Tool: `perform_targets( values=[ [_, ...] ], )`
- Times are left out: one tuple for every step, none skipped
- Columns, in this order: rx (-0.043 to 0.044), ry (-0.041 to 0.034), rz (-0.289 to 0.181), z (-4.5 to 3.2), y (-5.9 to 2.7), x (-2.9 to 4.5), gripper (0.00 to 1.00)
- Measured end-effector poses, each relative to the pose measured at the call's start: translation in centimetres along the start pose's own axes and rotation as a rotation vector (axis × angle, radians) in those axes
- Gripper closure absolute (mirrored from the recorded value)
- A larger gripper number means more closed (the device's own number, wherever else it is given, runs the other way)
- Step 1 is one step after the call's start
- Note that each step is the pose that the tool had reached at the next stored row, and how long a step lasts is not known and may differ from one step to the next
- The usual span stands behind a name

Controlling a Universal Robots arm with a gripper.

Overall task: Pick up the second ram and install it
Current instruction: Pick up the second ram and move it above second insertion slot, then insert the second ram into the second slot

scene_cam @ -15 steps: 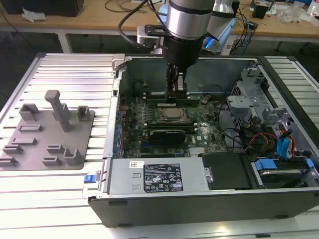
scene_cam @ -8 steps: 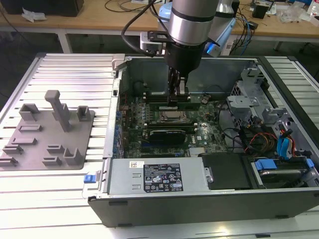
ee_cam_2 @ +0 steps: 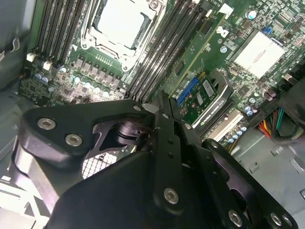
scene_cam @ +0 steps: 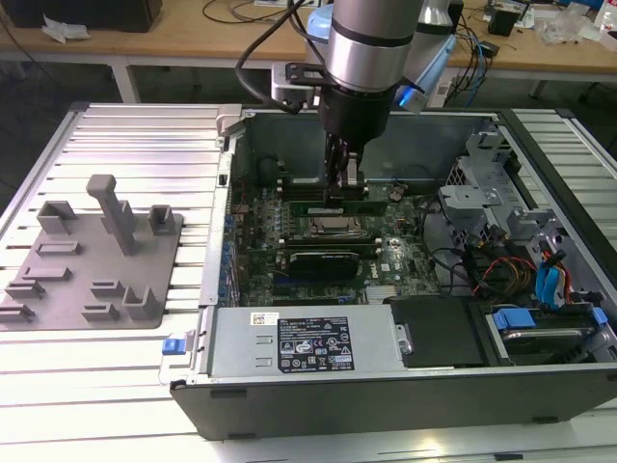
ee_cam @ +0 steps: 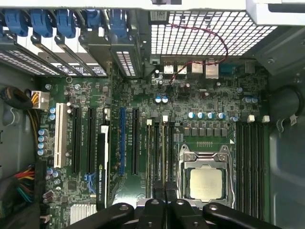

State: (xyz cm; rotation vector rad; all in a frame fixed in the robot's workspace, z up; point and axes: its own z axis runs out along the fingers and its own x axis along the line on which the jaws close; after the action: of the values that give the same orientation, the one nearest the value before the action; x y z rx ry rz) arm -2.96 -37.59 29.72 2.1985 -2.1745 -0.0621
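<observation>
My gripper (scene_cam: 345,188) reaches down into the open computer case, its fingers shut together over the memory slots beside the CPU socket (scene_cam: 333,227). The second ram (ee_cam_2: 200,52), a long green stick, hangs on edge above the slots and runs straight into my fingertips (ee_cam_2: 159,102). In the exterior view its green edge (scene_cam: 318,204) is above the slots, right under the gripper. In the first wrist view the gripper (ee_cam: 164,191) sits over the black slots next to the CPU socket (ee_cam: 206,183). The stick is not yet seated.
A black expansion card (scene_cam: 328,258) stands nearer the front of the case than the socket. A grey parts fixture (scene_cam: 92,260) lies on the ribbed table at the exterior view's left. Cables and drive bays (scene_cam: 540,280) crowd the case at the exterior view's right.
</observation>
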Motion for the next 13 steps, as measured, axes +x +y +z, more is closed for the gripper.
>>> perform_targets(
  values=[
    [0.0000, -0.0001, 0.000, 0.15, -0.01, 0.00, 0.91],
    [0.0000, 0.0000, 0.000, 0.25, -0.02, 0.00, 0.91],
    [0.0000, 0.0001, 0.000, 0.46, -0.03, 0.00, 0.91],
    [-0.0001, 0.0001, 0.000, 0.67, -0.04, 0.00, 0.91],
    [-0.0001, 0.0002, 0.000, 0.74, -0.05, 0.00, 0.91],
    [0.0000, 0.0000, 0.000, 0.82, -0.05, 0.00, 0.91],
    [-0.0001, 0.0001, 0.000, 0.90, -0.06, 0.00, 0.91],
    [-0.0002, 0.0004, 0.000, 0.90, -0.05, 0.00, 0.91],
    [0.0000, 0.0002, 0.000, 0.91, -0.06, 0.00, 0.91],
    [-0.0001, 0.0005, 0.000, 0.91, -0.05, 0.00, 0.91],
    [-0.0001, 0.0006, 0.000, 0.91, -0.06, 0.00, 0.91],
    [0.0000, 0.0006, 0.000, 0.91, -0.06, 0.00, 0.91],
    [0.0000, 0.0007, 0.000, 0.91, -0.06, 0.00, 0.91]
  ],
)
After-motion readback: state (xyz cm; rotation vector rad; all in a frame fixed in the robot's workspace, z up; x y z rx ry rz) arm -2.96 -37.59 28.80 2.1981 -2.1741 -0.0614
